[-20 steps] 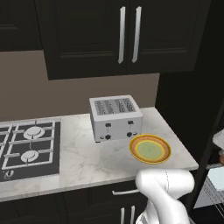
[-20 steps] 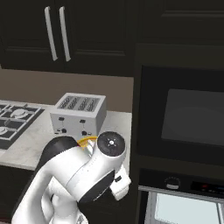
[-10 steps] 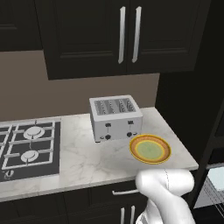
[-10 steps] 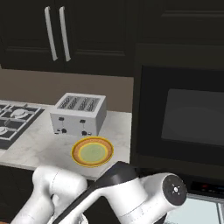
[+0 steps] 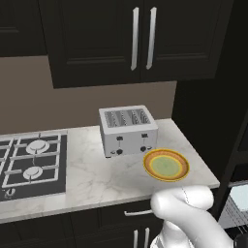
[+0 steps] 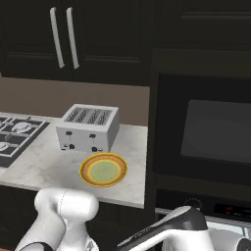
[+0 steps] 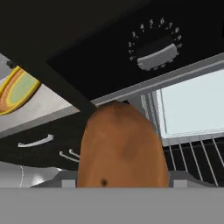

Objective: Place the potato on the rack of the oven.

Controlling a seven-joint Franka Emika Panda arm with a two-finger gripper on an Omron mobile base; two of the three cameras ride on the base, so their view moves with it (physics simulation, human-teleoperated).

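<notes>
Hand view: the potato (image 7: 122,148) fills the lower centre of the frame, its long axis running bottom to top, rounded end toward the oven (image 7: 153,52) dial. It sits at the gripper; whether the jaws clamp it cannot be told. The plate (image 7: 17,89) lies at left.

The counter (image 5: 92,179) is white and grey stone. A silver toaster (image 5: 128,131) stands on it near the back, and a yellow plate (image 5: 166,164) lies just in front. A black hob (image 5: 31,164) sits at the left.
</notes>
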